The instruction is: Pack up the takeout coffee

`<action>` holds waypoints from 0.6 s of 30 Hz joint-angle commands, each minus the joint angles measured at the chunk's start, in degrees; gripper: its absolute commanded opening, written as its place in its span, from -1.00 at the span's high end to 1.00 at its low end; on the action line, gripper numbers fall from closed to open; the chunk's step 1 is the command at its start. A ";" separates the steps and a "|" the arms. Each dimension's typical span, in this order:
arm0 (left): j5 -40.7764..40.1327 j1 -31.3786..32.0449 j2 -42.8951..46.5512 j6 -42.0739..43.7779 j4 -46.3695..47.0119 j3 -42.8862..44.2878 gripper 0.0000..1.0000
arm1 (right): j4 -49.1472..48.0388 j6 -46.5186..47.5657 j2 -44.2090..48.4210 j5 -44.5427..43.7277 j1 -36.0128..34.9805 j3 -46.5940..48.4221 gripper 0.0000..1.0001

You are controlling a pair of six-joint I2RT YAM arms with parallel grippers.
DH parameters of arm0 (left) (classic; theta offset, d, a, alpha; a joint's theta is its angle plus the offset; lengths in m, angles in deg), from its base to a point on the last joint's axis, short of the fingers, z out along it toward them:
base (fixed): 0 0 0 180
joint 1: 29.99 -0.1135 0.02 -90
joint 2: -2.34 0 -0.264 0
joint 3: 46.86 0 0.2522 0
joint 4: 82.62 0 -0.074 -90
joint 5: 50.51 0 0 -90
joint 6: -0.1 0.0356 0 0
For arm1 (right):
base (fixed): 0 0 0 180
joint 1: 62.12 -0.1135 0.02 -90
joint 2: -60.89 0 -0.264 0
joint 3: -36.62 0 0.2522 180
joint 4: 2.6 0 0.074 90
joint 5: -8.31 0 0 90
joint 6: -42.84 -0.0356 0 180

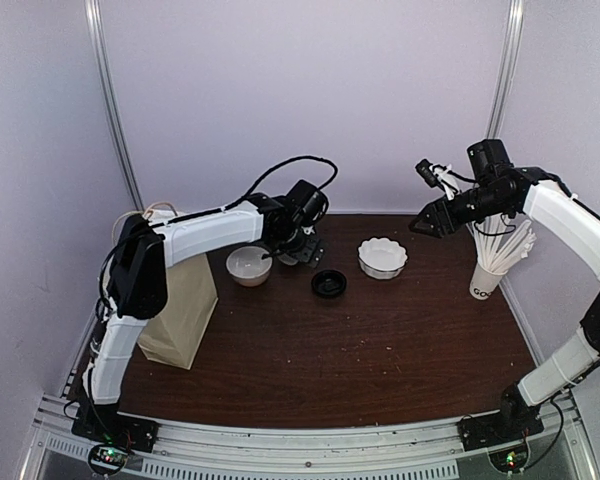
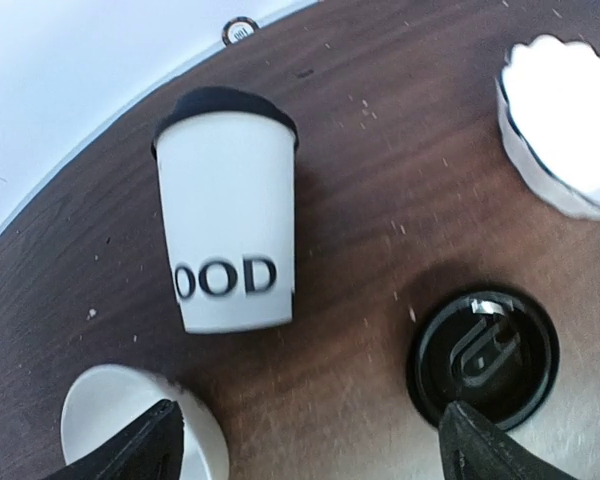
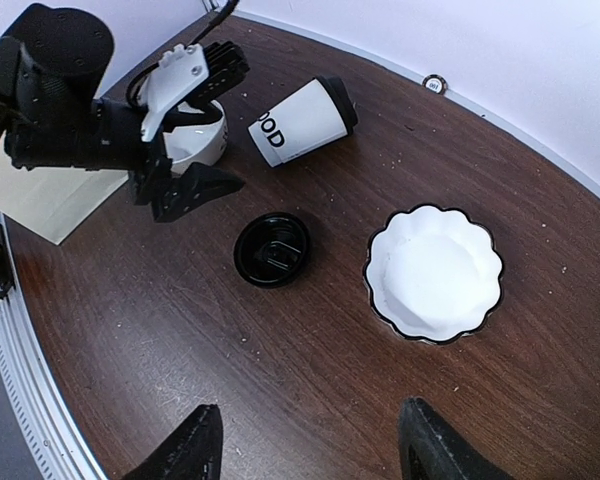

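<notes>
The takeout coffee cup [image 2: 230, 225] lies on its side on the brown table, white with dark letters and black at its wide end [image 3: 338, 102]. A loose round black lid [image 2: 485, 355] lies flat to its right, also in the overhead view [image 1: 329, 284]. My left gripper [image 2: 315, 450] hovers open just short of the cup, one finger over a white bowl [image 2: 130, 425], the other over the loose lid, nothing between them. In the overhead view the left gripper [image 1: 298, 248] hides the cup. My right gripper [image 3: 310, 440] hangs open and empty high above the table [image 1: 425, 222].
A scalloped white bowl [image 1: 382, 257] sits at the back centre-right. A plain white bowl [image 1: 249, 265] stands left of the cup. A brown paper bag [image 1: 180, 310] stands at the left. A like cup full of white sticks [image 1: 487, 280] stands at the right edge.
</notes>
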 commanded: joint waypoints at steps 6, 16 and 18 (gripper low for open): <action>-2.90 -3.70 -9.83 -4.05 -1.97 13.37 -0.90 | -1.85 -0.28 1.52 1.39 0.06 -1.41 -0.25; 1.31 -5.98 -18.13 -4.24 -1.68 22.15 -0.92 | -2.17 -0.30 0.64 1.99 0.06 -1.78 -0.25; 1.32 -6.07 -18.84 -4.63 -2.05 22.51 -0.93 | -2.16 -0.29 0.42 2.05 0.07 -1.76 -0.26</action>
